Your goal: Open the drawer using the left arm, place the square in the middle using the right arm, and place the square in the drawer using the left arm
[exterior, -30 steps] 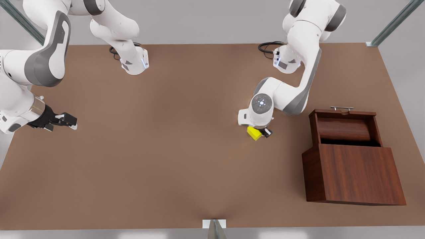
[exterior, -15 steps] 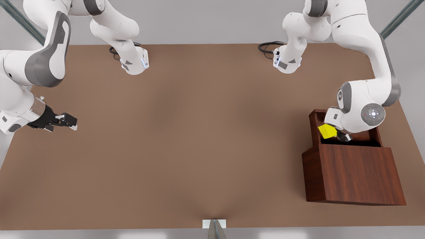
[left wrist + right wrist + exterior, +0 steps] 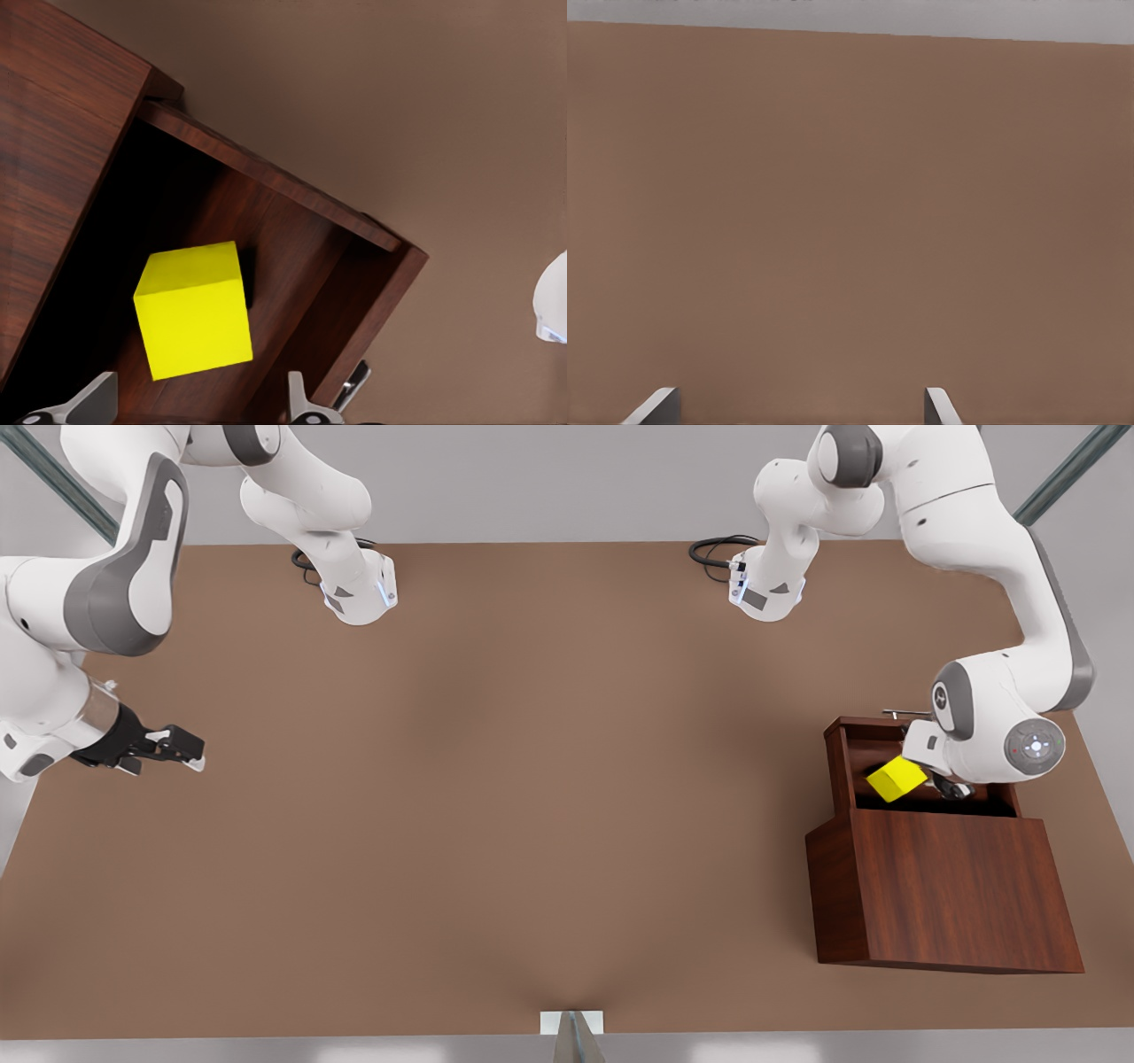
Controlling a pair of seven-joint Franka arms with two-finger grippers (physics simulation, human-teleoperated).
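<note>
Brown tabletop (image 3: 496,797): one yellow square (image 3: 897,779) in one drawer (image 3: 921,766), beneath left jaws (image 3: 950,788) spread empty; right jaws (image 3: 182,746) waiting, parted, empty.

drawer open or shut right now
Open. The drawer is pulled out from the cabinet, its inside exposed, with the yellow square in it below the left gripper.

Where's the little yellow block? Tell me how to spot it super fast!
Find the dark wooden cabinet at the front view's right side of the brown table. Its drawer is pulled open, and the block sits inside, just under the left claw, whose fingers are open. It is the one bright yellow thing among brown wood and white arms.
</note>
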